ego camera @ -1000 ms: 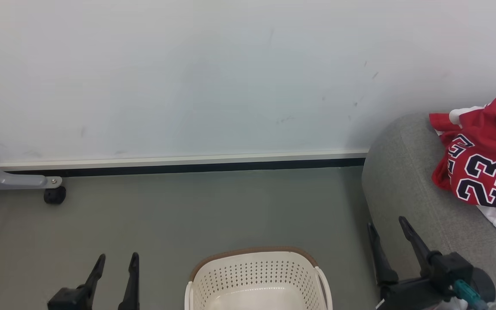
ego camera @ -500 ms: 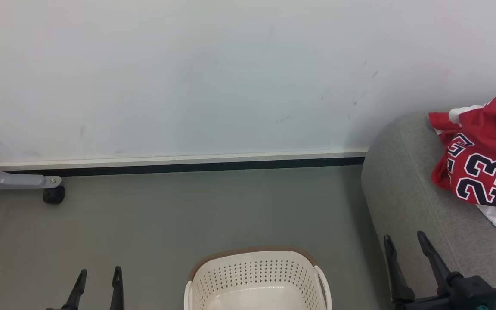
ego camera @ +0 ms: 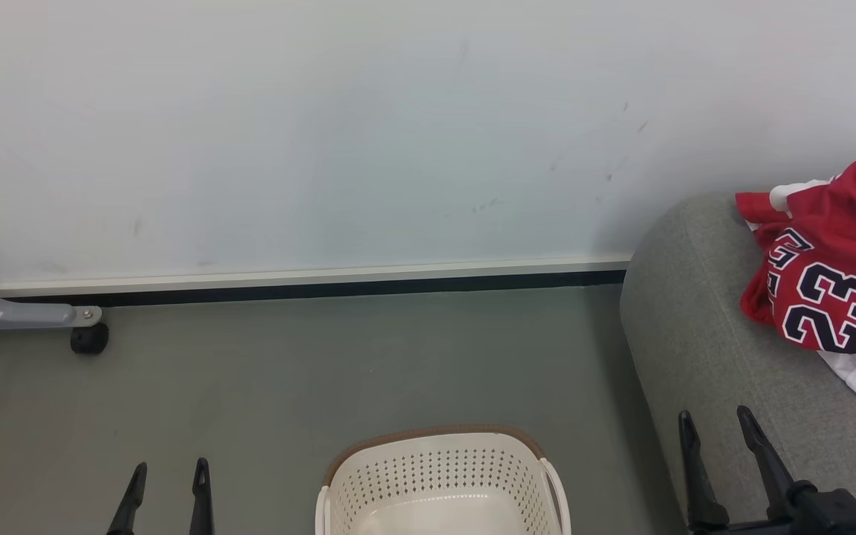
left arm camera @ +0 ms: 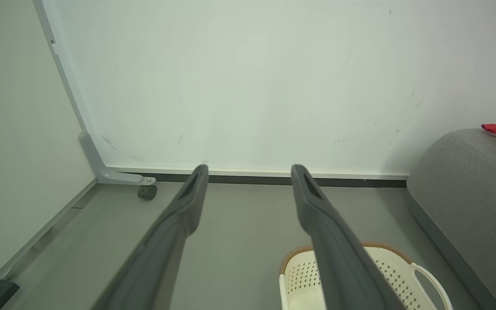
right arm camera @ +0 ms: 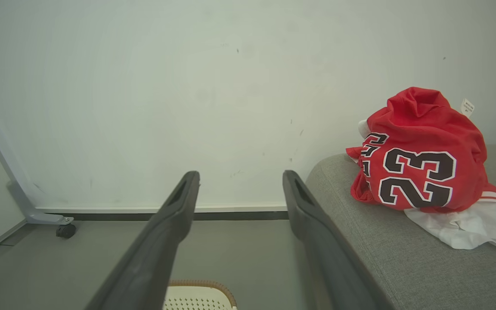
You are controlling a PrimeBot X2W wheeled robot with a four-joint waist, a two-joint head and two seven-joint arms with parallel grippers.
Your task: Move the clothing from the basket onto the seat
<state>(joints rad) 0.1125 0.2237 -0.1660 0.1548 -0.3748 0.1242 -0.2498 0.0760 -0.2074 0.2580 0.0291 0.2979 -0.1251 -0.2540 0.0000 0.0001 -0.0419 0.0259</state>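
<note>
The red clothing (ego camera: 829,282), a crumpled jersey with a dark "23" over white lining, lies heaped on the grey seat (ego camera: 695,327) at the right; the right wrist view shows the same clothing (right arm camera: 420,168) on the seat (right arm camera: 377,258). The cream basket (ego camera: 439,475) with its brown rim stands on the floor at bottom centre, and what I see of its inside is bare. My left gripper (ego camera: 168,468) is open at the lower left, left of the basket. My right gripper (ego camera: 718,416) is open at the lower right, over the seat's front edge, holding nothing.
A white wall with a dark skirting runs across the back. A grey frame leg on a black caster (ego camera: 90,338) stands at the far left. Grey floor (ego camera: 339,364) spreads between the wall, the basket and the seat.
Both grippers have shifted lower in the head view and stayed open. The right one has moved toward the bottom right corner. The clothing lies as before.
</note>
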